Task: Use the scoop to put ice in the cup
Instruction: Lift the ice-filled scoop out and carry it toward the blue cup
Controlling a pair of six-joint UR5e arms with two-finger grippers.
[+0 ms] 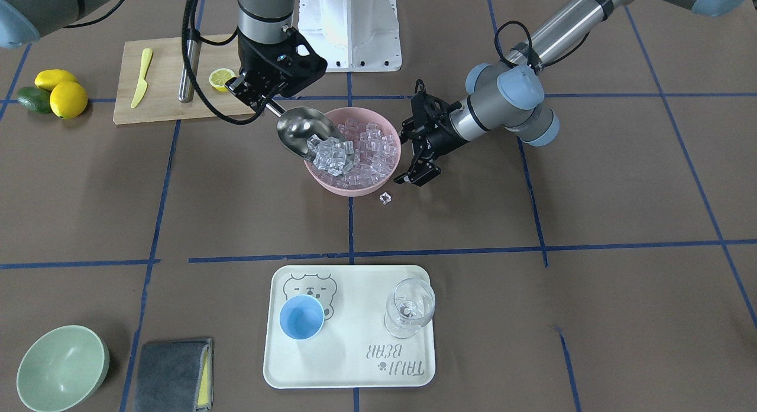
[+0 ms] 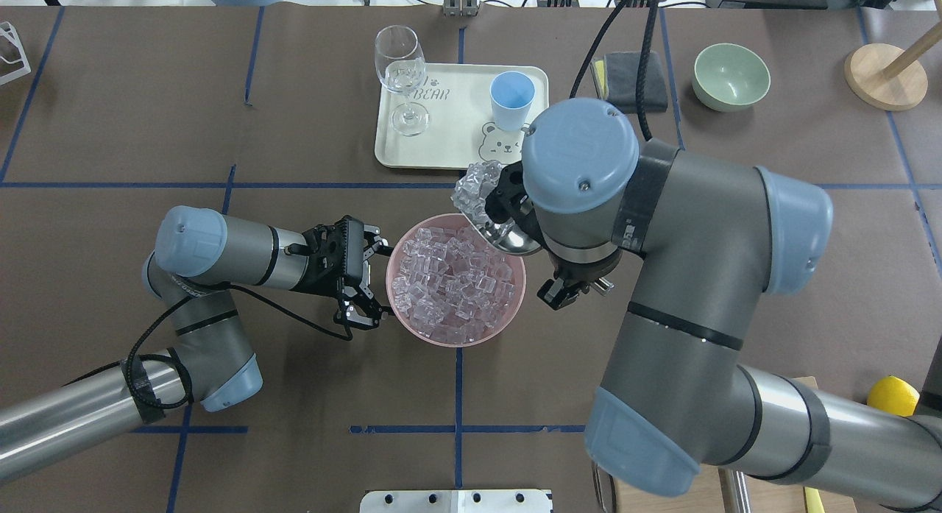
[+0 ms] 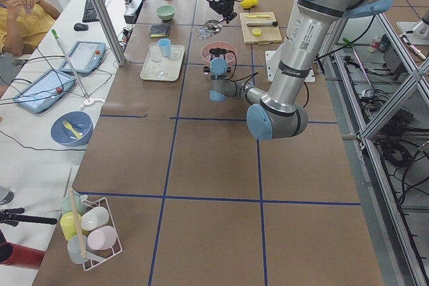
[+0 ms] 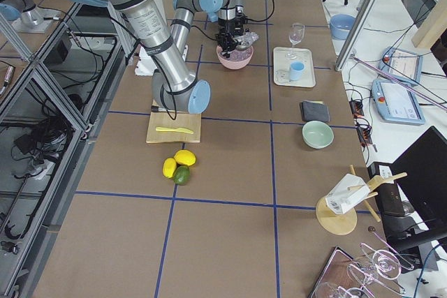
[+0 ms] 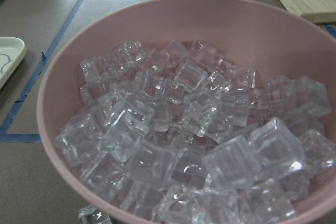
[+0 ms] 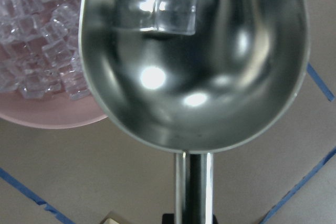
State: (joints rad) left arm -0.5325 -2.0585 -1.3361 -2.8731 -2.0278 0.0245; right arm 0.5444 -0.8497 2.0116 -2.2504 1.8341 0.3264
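Observation:
My right gripper (image 1: 262,100) is shut on the short handle of the steel scoop (image 1: 303,133). The scoop is held over the near-side rim of the pink bowl (image 1: 350,191), tilted, with a heap of ice (image 1: 332,155) at its mouth. The right wrist view shows the scoop's trough (image 6: 194,66) with one cube (image 6: 157,6) far inside. The bowl is full of ice (image 5: 199,129). My left gripper (image 1: 417,174) is open and empty, right beside the bowl's other side. The light-blue cup (image 1: 301,317) stands empty on the cream tray (image 1: 355,365).
A wine glass (image 1: 410,308) stands on the tray beside the cup. One loose ice cube (image 1: 385,197) lies on the table by the bowl. A green bowl (image 1: 62,367), a grey cloth (image 1: 171,376), and a cutting board (image 1: 168,107) with a steel tube (image 1: 188,69) are off to the side.

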